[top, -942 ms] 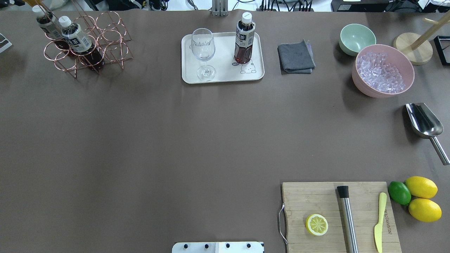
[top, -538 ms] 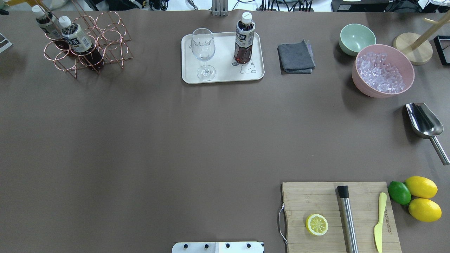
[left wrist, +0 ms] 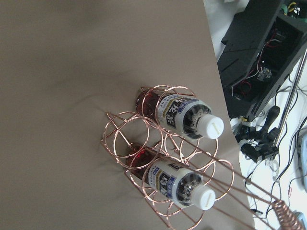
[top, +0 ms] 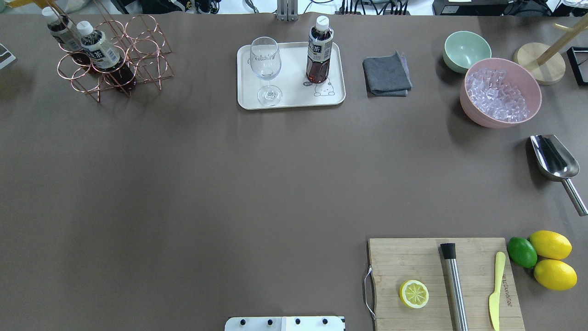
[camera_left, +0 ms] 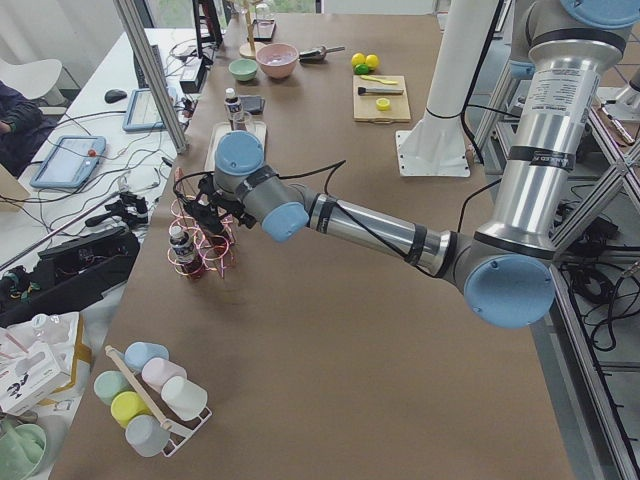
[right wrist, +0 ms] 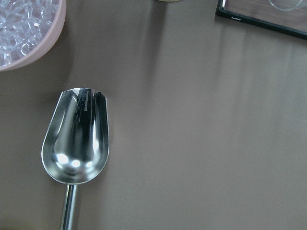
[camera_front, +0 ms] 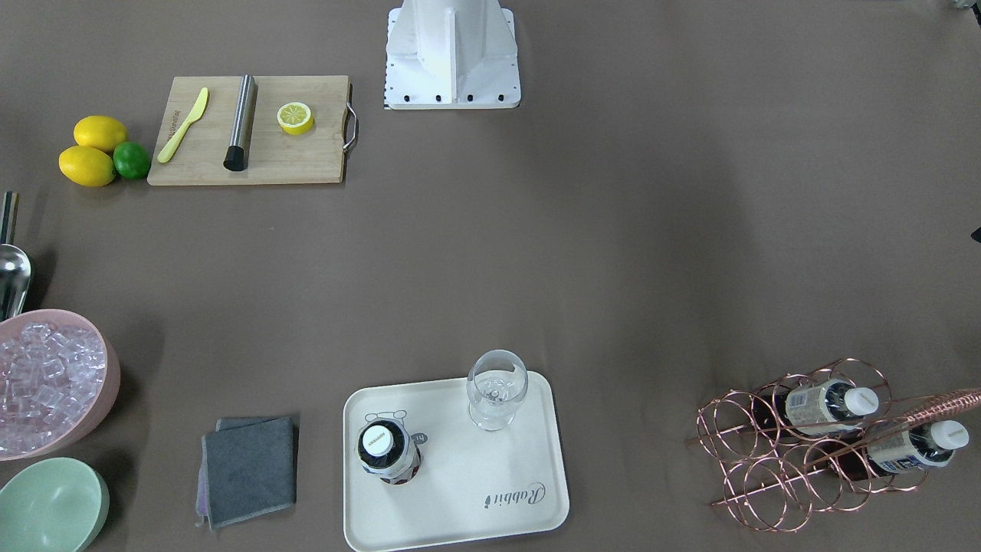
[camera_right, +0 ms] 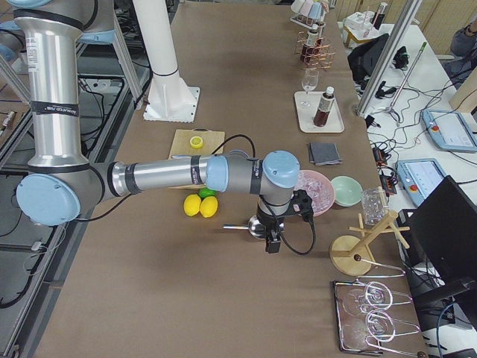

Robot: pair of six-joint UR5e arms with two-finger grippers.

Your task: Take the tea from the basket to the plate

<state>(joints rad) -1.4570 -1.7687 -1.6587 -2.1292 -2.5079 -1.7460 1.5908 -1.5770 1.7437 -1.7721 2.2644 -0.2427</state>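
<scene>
One clear plastic bottle of dark tea stands on the cream rectangular tray; two more lean in the rose-gold wire basket. The left gripper hangs beside them, and its opening cannot be told. The best grasp is probably at a neck, drawing along the tilt, clear of the rings.
</scene>
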